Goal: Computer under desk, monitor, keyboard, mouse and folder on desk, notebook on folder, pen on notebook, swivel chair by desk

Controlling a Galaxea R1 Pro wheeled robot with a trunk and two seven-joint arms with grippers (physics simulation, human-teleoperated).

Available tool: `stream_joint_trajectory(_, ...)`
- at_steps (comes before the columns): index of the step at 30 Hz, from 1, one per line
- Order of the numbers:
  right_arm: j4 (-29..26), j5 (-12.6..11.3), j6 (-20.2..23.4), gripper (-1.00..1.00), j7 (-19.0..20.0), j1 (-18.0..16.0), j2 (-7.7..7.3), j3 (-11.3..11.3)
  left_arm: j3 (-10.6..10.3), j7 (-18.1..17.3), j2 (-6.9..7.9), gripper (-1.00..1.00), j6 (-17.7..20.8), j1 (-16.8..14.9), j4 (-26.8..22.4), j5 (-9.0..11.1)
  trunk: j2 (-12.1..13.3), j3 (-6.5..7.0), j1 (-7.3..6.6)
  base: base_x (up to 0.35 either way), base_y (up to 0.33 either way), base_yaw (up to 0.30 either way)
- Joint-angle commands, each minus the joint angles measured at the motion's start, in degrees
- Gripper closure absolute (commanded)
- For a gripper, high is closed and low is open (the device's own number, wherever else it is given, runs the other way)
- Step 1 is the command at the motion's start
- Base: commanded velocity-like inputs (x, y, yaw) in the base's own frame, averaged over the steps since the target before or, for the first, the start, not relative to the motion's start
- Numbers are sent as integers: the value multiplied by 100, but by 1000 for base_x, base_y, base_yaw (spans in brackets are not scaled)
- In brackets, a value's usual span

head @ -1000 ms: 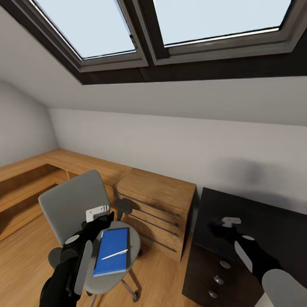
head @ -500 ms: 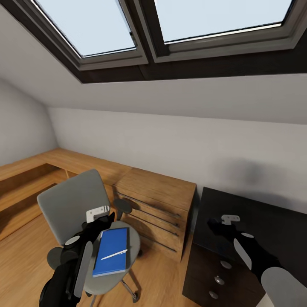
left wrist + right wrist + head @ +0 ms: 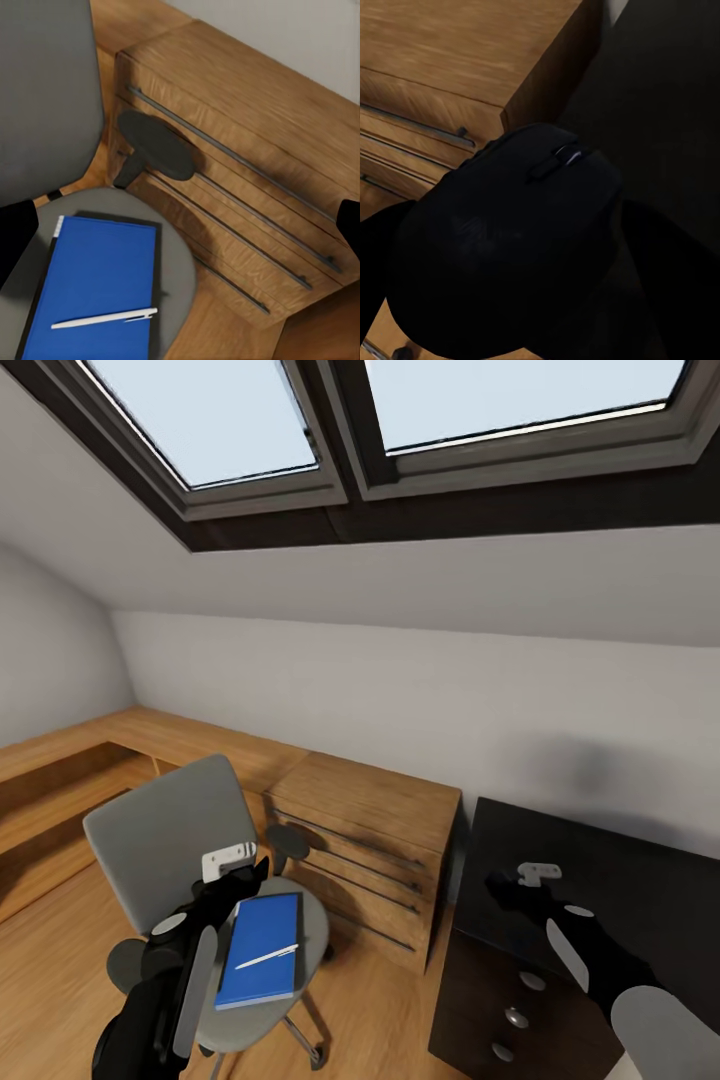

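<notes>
Lying on the swivel chair [image 3: 170,840] seat, a blue notebook [image 3: 262,950] is seen with the pen [image 3: 267,957] across it. The left gripper [image 3: 236,875] is held spread apart above that seat. The mouse [image 3: 510,247] is clamped in the right gripper [image 3: 515,888] over the black desk [image 3: 640,890], beside a wooden dresser [image 3: 370,840].

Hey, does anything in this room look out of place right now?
Yes. A blue notebook with a white pen lying on it sits on the office chair's seat, not on the black desk. The right hand holds a dark mouse.
</notes>
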Motion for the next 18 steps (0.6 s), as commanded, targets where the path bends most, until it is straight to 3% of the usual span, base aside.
stream_joint_trajectory(1,-7,-54,31,100,-10,-4,-7,36,4,25,-4,-100,31,-5,-31,34,-51,-29,25,0,0,0)
stream_joint_trajectory(7,-6,-35,265,100,-22,-6,41,50,4,27,-4,-100,31,-5,-76,34,-292,-137,156,0,0,0)
stream_joint_trajectory(10,-12,-29,754,100,-22,-15,77,52,4,26,-4,-100,31,-4,-91,36,-412,-190,222,0,0,0)
stream_joint_trajectory(18,-13,-22,868,100,-26,-23,82,53,4,28,-4,-100,31,-4,-93,35,-733,-334,398,0,0,0)
